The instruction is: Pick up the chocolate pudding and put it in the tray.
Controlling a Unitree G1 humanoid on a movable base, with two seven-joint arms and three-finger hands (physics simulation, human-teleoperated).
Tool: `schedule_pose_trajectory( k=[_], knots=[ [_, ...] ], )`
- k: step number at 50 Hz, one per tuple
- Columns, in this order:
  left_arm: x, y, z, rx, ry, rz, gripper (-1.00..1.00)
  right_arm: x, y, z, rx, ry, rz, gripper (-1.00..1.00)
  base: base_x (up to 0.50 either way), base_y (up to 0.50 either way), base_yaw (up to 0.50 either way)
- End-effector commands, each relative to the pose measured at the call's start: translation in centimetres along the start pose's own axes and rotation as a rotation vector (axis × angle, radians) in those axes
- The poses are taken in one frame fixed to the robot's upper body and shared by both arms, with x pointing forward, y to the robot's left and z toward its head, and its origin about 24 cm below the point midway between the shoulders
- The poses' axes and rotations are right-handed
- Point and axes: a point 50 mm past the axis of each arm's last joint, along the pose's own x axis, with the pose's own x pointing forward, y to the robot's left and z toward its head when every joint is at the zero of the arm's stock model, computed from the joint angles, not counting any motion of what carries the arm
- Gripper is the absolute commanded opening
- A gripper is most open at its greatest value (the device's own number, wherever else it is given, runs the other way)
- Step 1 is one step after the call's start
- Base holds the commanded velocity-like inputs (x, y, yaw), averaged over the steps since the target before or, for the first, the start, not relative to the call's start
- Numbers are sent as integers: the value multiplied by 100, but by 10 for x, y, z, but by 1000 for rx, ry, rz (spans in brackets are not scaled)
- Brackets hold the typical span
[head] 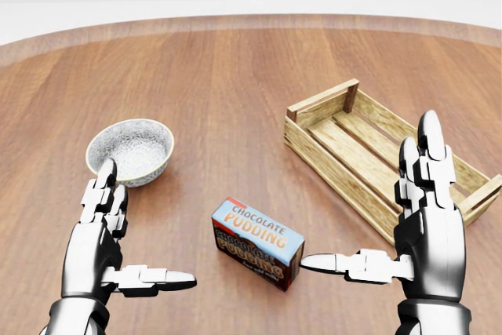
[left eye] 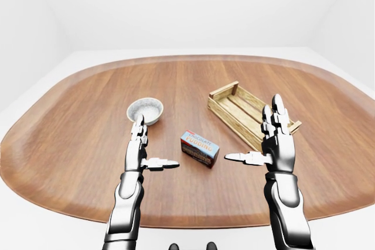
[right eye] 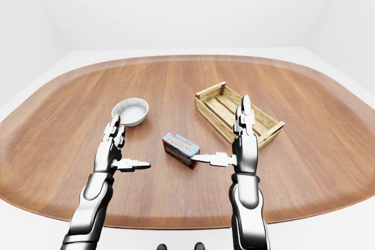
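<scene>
Slatted wood tray (glossy wood table)

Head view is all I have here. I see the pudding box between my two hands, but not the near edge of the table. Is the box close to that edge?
Observer: No. In the left-eye view the pudding box lies well inside the table, with bare wood between it and the near rim.
Operator: Does the tray have table beyond it on the right?
Observer: Yes. The right-eye view shows the tray with a wide stretch of wood to its right.
Operator: Where do my arms enter?
Observer: Both forearms cross the near rim. The left hand and the right hand are open over the wood, one on each side of the box.
</scene>
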Motion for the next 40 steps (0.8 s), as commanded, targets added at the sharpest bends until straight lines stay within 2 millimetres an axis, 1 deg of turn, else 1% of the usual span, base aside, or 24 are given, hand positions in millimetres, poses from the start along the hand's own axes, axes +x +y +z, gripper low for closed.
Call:
schedule_pose_trajectory(
  k=[1, 31, 40],
  knots=[
    [0, 0, 0, 0, 0, 1, 100, 0, 0, 1, 0, -6, 1, 100, 21, 0, 0],
    [0, 0, 0, 0, 0, 0, 100, 0, 0, 0, 4, 2, 4, 100, 20, 0, 0],
    [0, 0, 0, 0, 0, 0, 100, -1, 2, 1, 6, -2, 12, 100, 1, 0, 0]
  ],
)
